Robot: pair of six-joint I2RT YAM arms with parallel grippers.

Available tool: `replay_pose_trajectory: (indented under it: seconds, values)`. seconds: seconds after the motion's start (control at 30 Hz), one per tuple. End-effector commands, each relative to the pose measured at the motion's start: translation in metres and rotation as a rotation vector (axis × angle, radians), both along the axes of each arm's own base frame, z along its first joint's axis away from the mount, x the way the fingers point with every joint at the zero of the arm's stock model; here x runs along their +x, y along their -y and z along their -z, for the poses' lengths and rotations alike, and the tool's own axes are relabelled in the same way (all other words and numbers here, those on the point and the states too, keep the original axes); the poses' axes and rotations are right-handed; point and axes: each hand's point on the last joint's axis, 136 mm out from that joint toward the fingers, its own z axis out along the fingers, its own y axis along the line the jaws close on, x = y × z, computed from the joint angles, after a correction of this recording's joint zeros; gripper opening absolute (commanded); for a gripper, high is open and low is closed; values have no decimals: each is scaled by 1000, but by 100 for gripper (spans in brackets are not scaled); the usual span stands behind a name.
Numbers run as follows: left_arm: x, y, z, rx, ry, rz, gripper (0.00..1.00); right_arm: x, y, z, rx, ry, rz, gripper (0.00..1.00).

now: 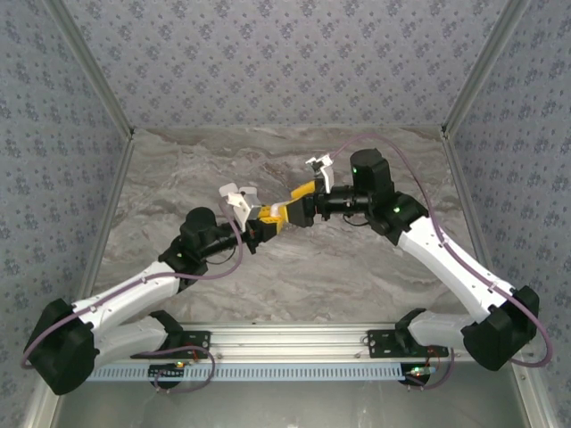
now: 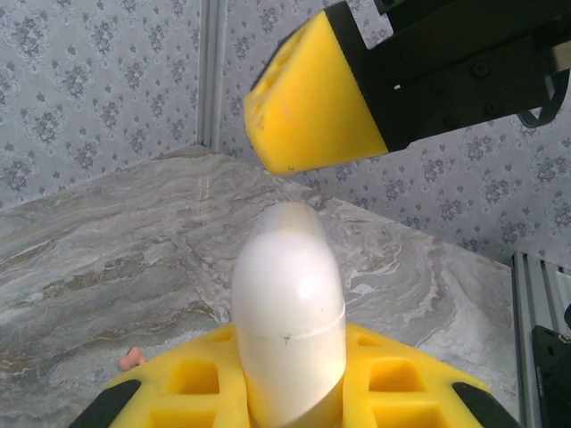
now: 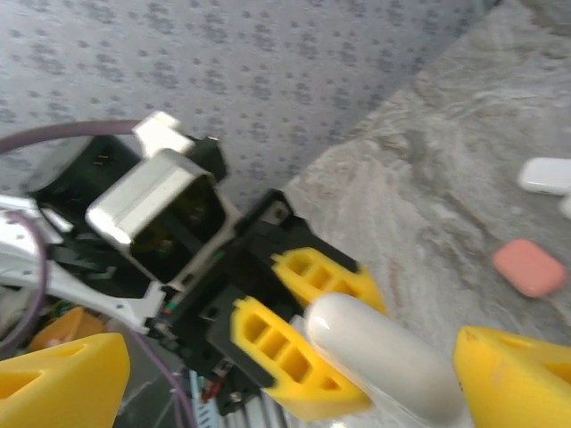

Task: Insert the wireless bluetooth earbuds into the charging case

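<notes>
White charging case [image 2: 287,312] sits clamped in my left claw [image 2: 290,397] above the tabletop [image 2: 89,250], long axis pointing out at my right claw [image 3: 290,383], whose fingers stand apart either side of its rounded tip.

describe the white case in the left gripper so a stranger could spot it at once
Over the middle of the marble table the two arms meet. There the left gripper is shut on a smooth, rounded white case that sticks out between its yellow fingers. The pink case and two other white cases lie on the table; this one is held up in the air.
</notes>
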Motion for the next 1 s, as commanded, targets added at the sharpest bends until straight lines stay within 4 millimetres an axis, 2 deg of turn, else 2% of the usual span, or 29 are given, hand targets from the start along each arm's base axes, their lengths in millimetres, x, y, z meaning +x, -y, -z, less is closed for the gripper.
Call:
replay_pose_trajectory:
  seconds: [0.0, 0.07, 0.17, 0.3, 0.37, 0.5, 0.67, 0.83, 0.97]
  values:
    - [3, -5, -27, -34, 64, -38, 1, 25, 30, 7, -131, 92, 218, 98]
    - [10, -11, -19, -7, 39, -92, 1, 37, 53, 7, -187, 169, 355, 100]
    - [28, -26, 0, 36, -47, -185, 0, 45, 83, 6, -194, 234, 492, 100]
    - [58, -61, 32, 35, -247, -305, 0, 50, 112, 13, -137, 212, 597, 100]
    - [73, -81, 56, 51, -375, -368, 0, 53, 120, 25, -94, 156, 625, 100]
    - [93, -116, 106, 64, -626, -471, 0, 59, 124, 43, -17, 36, 620, 100]
    - [111, -148, 158, 73, -874, -530, 0, 60, 119, 55, -40, -9, 589, 100]
    - [126, -160, 194, 97, -1006, -535, 0, 59, 120, 57, -68, -19, 584, 100]
    - [131, -157, 214, 114, -1071, -514, 0, 57, 118, 60, -70, -31, 565, 100]
